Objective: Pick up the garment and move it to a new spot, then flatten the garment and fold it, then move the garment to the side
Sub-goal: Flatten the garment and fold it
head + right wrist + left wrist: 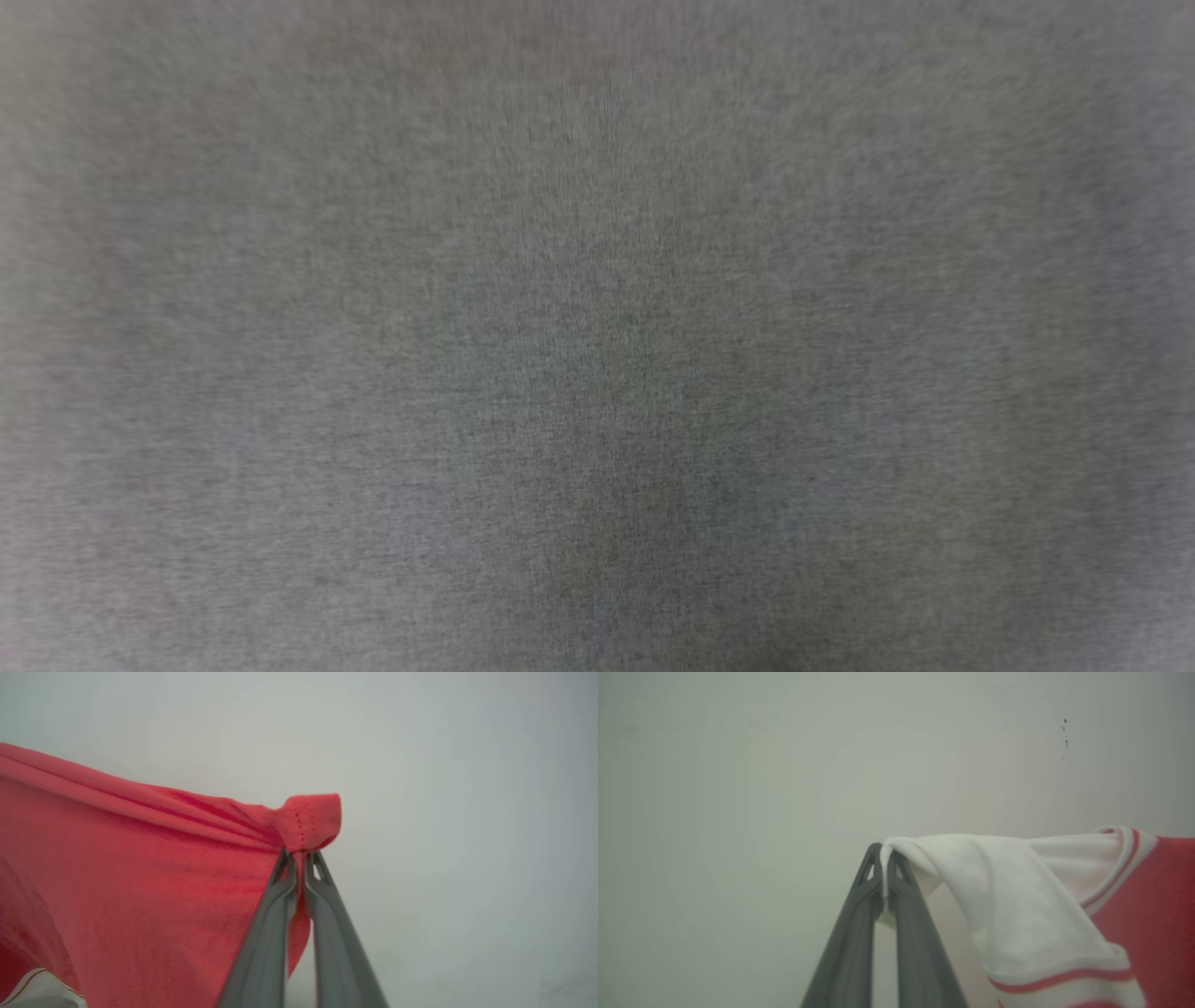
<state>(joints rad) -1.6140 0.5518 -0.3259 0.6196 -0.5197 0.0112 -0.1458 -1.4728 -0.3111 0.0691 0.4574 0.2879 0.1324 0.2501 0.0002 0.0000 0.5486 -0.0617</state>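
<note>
Left jaws pinch garment (1017, 896) sleeve, right jaws its red hem.

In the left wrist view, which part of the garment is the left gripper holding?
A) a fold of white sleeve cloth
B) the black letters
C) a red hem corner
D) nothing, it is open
A: the left gripper has its jaws closed on a white fold of the garment.

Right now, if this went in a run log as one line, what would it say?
left gripper: shut on shirt, white sleeve | right gripper: shut on shirt, red stitched edge | head view: blurred grey
</note>
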